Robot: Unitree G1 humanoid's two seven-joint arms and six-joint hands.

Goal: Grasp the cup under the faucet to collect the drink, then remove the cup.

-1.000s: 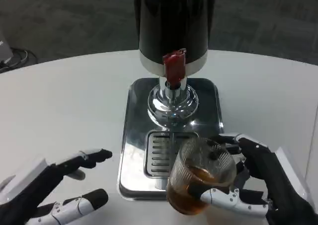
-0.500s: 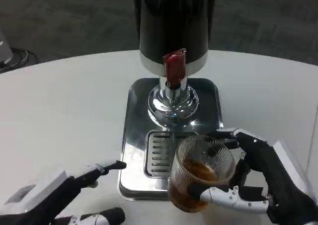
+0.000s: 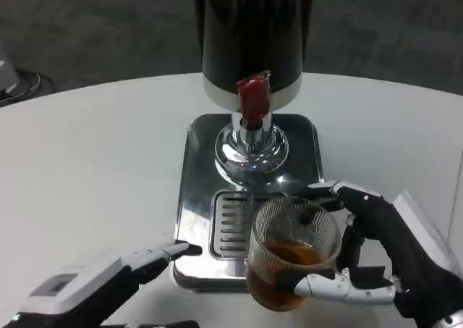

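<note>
Left hand (image 3: 108,288): low at the near table edge, fingers extended and apart, one fingertip above the near-left corner of the steel drip tray (image 3: 194,198); nothing held. Centre: drink dispenser (image 3: 252,38) with red tap (image 3: 253,100) above the grille. Right hand (image 3: 376,252): fingers clamped around the ribbed glass cup (image 3: 289,259), partly filled with amber drink, at the tray's near-right edge, nearer than the tap.

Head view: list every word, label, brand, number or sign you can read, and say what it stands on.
None can be read.
Dispenser: dark body, no legible print; its red tap handle is plain.
Steel drip tray: only reflections and grate slots.
Glass cup with brown drink, held by the right hand: ribbed, no marking.
Left hand: a grey patch on its white back, too blurred to tell if it is text.
</note>
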